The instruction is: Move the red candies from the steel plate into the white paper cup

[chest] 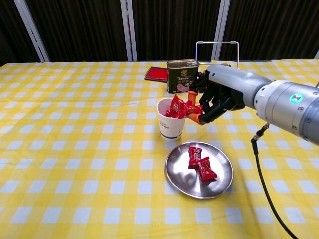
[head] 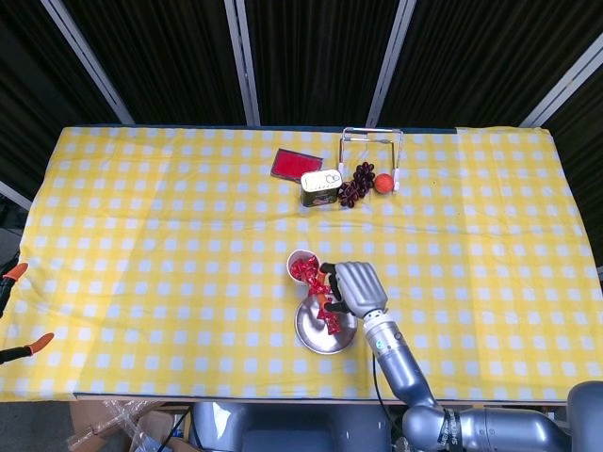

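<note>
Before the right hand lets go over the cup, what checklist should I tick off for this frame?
1. right hand holds red candies: ok.
2. Held candies sit over the mouth of the white paper cup: ok, at its right rim.
3. Cup upright: ok.
4. Room left in cup: cannot tell; wrappers already reach the rim.
5. steel plate emptied: not ok, two candies remain.
6. Left hand clear: ok, at the far left edge of the table.
</note>
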Robot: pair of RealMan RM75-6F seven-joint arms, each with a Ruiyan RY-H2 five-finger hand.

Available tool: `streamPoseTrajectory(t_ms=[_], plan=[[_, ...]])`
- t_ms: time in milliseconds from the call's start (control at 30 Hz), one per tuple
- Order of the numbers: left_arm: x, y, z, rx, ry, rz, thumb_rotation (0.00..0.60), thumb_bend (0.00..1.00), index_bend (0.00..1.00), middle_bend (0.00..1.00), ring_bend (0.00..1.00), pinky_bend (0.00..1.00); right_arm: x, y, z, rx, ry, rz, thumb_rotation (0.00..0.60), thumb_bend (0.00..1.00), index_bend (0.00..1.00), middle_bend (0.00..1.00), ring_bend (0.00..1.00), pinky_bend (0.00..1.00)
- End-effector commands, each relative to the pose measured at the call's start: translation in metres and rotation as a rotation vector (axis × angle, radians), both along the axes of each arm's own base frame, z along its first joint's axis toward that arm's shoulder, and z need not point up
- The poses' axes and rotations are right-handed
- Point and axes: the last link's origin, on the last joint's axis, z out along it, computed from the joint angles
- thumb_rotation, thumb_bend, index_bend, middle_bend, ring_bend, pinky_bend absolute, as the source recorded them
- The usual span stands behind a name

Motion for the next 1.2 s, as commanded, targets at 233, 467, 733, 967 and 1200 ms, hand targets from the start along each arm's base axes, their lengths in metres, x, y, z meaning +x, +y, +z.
streamPoseTrajectory(t_ms=[233,467,733,967,1200], plan=[[0.000,0.001,0.000,-0.010,-0.007,0.009,0.600,0.04,0.00,0.00,0.00,0.00,0.008,-0.020,-0.009,-0.025,0.032,0.009,0.600,0.52,0.63,0.80,0.92,0.97],[-0.001,0.001,0.000,-0.016,-0.017,0.016,0.600,0.04,0.00,0.00,0.00,0.00,0.009,-0.035,-0.018,-0.054,0.062,0.010,0.600,0.52,0.63,0.80,0.92,0.97],[-0.001,0.001,0.001,-0.021,-0.021,0.018,0.600,0.04,0.00,0.00,0.00,0.00,0.006,-0.038,-0.030,-0.052,0.080,0.016,0.600,0.52,0.63,0.80,0.92,0.97],[0.000,0.001,0.001,-0.022,-0.022,0.019,0.600,0.04,0.00,0.00,0.00,0.00,0.003,-0.037,-0.035,-0.050,0.093,0.022,0.600,0.52,0.63,0.80,0.92,0.97],[0.000,0.001,0.001,-0.022,-0.023,0.022,0.600,0.04,0.00,0.00,0.00,0.00,0.005,-0.036,-0.034,-0.054,0.087,0.031,0.600,0.52,0.57,0.80,0.92,0.97]])
